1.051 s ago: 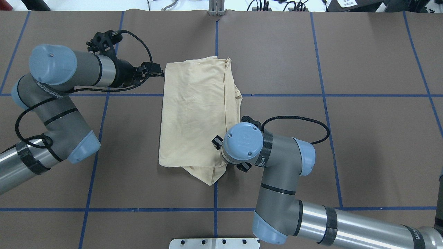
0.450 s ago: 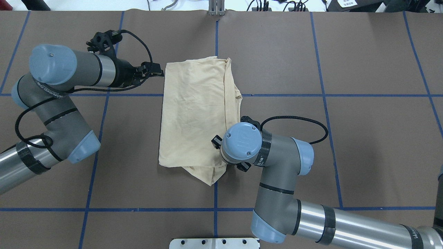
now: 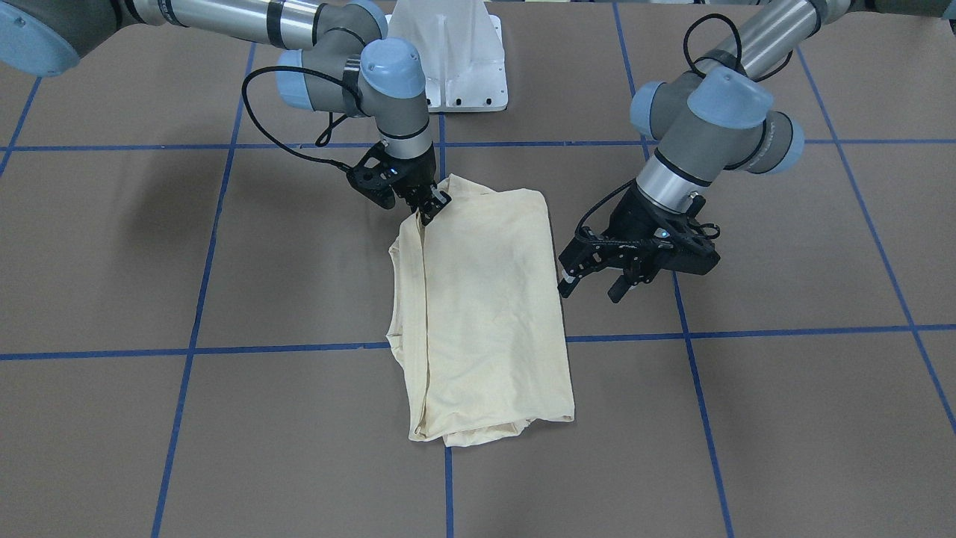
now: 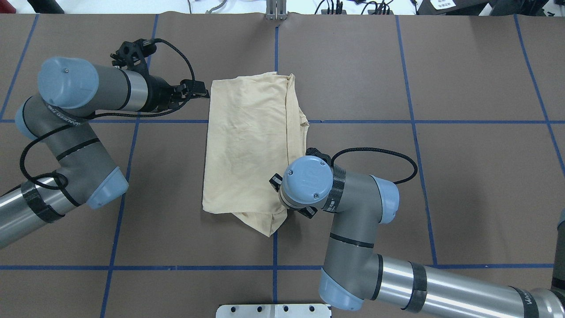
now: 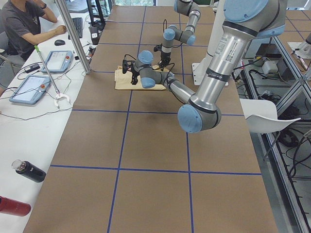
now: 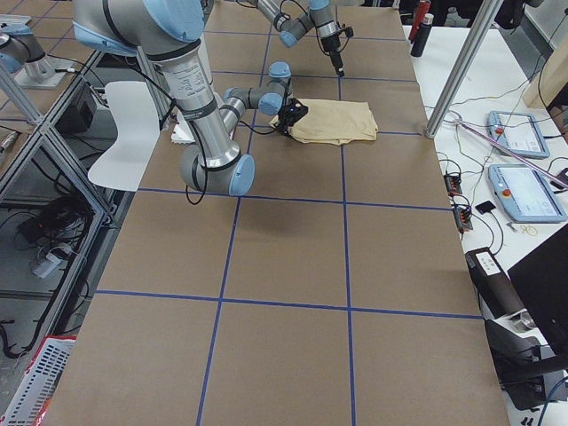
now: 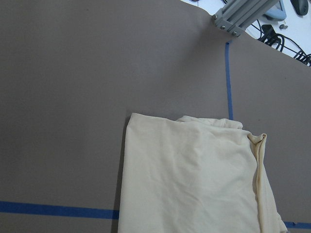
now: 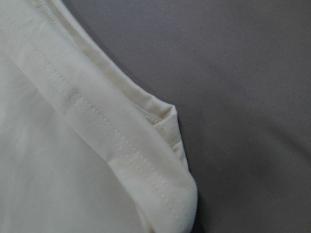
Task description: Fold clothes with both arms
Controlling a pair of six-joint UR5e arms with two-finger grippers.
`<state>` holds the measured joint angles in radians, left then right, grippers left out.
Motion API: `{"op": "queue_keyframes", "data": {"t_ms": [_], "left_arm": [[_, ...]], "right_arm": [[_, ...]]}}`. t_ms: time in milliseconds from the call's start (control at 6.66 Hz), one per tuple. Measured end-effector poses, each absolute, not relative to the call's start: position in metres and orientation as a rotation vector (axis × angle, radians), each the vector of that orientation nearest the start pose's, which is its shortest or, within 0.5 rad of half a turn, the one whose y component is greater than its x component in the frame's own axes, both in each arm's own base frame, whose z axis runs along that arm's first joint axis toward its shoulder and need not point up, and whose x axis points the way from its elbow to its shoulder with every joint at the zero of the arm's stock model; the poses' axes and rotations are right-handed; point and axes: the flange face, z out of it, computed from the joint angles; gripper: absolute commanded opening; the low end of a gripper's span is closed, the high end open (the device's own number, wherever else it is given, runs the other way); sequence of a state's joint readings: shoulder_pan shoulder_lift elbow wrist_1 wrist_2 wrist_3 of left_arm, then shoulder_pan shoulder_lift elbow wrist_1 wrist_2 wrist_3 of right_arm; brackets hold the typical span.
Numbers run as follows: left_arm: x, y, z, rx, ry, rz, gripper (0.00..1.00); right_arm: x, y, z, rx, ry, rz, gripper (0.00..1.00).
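Note:
The clothes are one pale cream shirt [image 3: 485, 299], folded into a long rectangle [image 4: 247, 145] at the table's middle, with no print showing. My right gripper [image 3: 429, 209] points down at the shirt's corner nearest the robot and is closing on the hem there. The overhead view hides its fingers under the wrist. The right wrist view shows the stitched hem [image 8: 73, 145] and bare table. My left gripper [image 3: 594, 288] hovers open and holds nothing, just off the shirt's long side near its far corner [image 4: 202, 89]. The left wrist view looks at that far end [image 7: 194, 179].
The brown table cover is crossed by blue tape lines [image 4: 276, 247]. The white pedestal base [image 3: 455, 60] stands at the robot's edge and a metal post [image 4: 276, 11] at the far edge. A person [image 5: 24, 24] sits at a side desk with tablets, with bottles [image 5: 29, 171] nearby.
My right wrist has shifted slightly to the left over the shirt's near corner. The left arm and the shirt's outline look unchanged.

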<state>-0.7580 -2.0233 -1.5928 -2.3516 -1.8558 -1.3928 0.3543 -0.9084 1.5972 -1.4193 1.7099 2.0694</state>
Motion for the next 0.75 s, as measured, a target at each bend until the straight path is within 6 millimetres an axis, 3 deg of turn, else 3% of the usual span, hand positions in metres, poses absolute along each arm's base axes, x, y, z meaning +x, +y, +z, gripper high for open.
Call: {"op": "queue_keyframes", "data": {"t_ms": [450,750], "left_arm": [[0.404,-0.526,0.298,0.338,1.234,-0.323,1.0],[0.42,-0.505,0.286,0.266,1.279,-0.337,1.0]], "right_arm": [[-0.616,-0.358,0.236,-0.197,-0.86,0.74,0.0],[-0.606,-0.359,0.231,-0.2,-0.878,0.74,0.0]]}}
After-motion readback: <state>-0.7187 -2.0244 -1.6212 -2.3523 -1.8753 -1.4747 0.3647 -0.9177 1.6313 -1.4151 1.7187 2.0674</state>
